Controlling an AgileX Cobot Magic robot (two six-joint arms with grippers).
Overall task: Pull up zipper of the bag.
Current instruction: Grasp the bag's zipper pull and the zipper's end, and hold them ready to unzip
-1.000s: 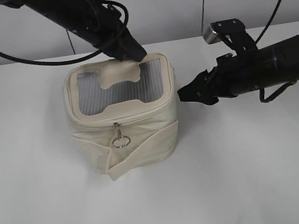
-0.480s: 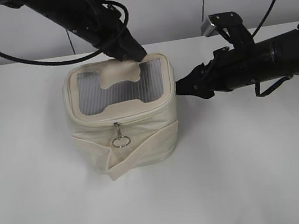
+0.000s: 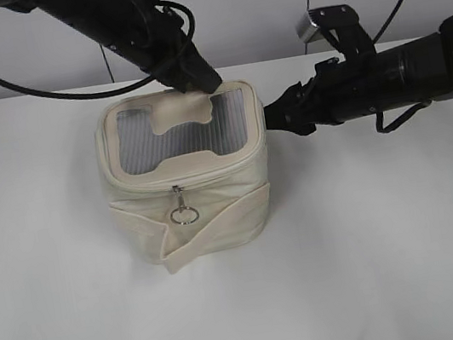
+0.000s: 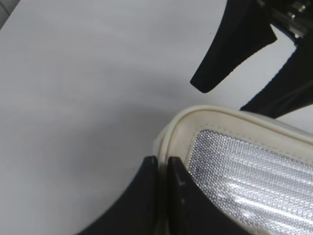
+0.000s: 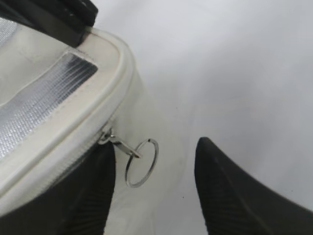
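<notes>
The cream-white bag (image 3: 187,195) stands mid-table, its grey mesh lid with the bone patch (image 3: 181,117) facing up. The zipper (image 3: 209,171) runs under the lid rim. One silver ring pull (image 3: 184,215) hangs at the front. My left gripper (image 3: 207,81) is shut on the lid's back rim (image 4: 183,128), its fingertips (image 4: 163,161) pinching the cream edge. My right gripper (image 3: 271,120) is open at the bag's right side. In the right wrist view a second ring pull (image 5: 142,162) sticks out between its open fingers (image 5: 222,186), touching neither.
The white table (image 3: 397,264) surrounds the bag. A grey wall (image 3: 252,2) rises behind it. Black cables trail from both arms at the back. The right gripper's fingers (image 4: 230,54) show in the left wrist view, just beyond the lid's corner.
My right gripper has moved left and slightly up, closing in on the bag's right side. The left gripper and the bag have not moved.
</notes>
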